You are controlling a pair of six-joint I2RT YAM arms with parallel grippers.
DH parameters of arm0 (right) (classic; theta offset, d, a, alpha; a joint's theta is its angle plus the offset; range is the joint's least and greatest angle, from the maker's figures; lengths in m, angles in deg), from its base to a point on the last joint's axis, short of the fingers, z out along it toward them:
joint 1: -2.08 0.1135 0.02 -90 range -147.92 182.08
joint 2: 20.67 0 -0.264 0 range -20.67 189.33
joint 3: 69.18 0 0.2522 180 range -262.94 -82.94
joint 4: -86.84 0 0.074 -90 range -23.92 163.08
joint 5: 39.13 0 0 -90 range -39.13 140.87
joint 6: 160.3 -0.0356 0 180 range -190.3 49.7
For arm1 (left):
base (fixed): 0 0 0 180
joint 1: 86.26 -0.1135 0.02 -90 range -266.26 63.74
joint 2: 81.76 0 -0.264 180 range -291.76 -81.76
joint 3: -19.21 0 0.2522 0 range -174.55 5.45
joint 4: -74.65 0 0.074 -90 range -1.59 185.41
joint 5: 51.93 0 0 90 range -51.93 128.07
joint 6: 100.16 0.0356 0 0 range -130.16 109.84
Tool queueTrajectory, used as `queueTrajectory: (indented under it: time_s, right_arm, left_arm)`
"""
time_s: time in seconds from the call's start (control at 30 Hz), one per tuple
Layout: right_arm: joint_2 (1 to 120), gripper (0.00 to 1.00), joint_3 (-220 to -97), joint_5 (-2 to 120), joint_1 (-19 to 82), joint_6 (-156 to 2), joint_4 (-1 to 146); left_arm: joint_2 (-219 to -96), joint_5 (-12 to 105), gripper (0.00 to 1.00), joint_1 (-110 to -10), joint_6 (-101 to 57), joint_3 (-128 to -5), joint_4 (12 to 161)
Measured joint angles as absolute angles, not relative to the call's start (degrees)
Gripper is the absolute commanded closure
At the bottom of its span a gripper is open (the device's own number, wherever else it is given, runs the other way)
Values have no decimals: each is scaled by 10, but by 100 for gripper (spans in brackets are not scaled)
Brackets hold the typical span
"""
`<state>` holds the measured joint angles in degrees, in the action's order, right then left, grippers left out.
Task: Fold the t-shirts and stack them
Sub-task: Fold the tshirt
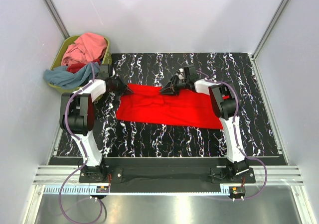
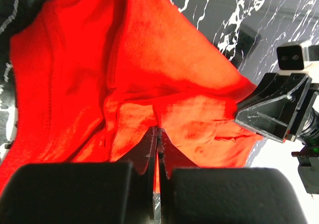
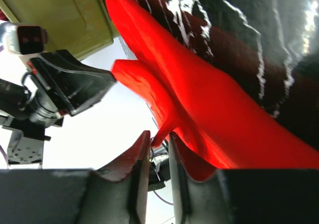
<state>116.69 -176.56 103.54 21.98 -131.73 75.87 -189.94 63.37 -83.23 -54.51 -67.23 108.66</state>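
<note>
Across the marbled counter point(image 1: 199, 139) a red t-shirt point(image 1: 169, 108) is pinched by the left end effector point(image 2: 157, 128) and, seemingly, only straddled by the slightly spread right end effector point(image 3: 159, 134).

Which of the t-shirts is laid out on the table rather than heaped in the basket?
The bright red t-shirt, spread on the black marbled table. The pink t-shirt and grey-blue t-shirt lie heaped in the olive basket.

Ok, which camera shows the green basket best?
Top external: the basket shows at upper left, a pink shirt and a grey-blue shirt heaped in it. The right wrist view catches only a strip of its olive wall; the left wrist view misses it.
</note>
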Motion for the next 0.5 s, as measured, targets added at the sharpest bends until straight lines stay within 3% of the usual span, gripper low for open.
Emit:
queueTrajectory:
  time_s: [0.1,0.17,0.27,0.4,0.5]
  right_arm:
    - [1167,62,-1766,1041,217,-1305,742]
    - [1167,51,-1767,1042,213,-1294,728]
    - [1167,49,-1770,1040,206,-1270,698]
    - [1165,51,-1794,1030,198,-1223,630]
    - [1153,56,-1804,1026,199,-1201,601]
  left_arm:
    - [-1902,623,79,-835,-532,-693,1099]
    - [-1905,619,75,-835,-524,-708,1102]
    - [-1905,608,62,-838,-513,-718,1107]
    - [-1904,595,62,-840,-487,-721,1125]
    - [-1902,604,73,-836,-472,-717,1135]
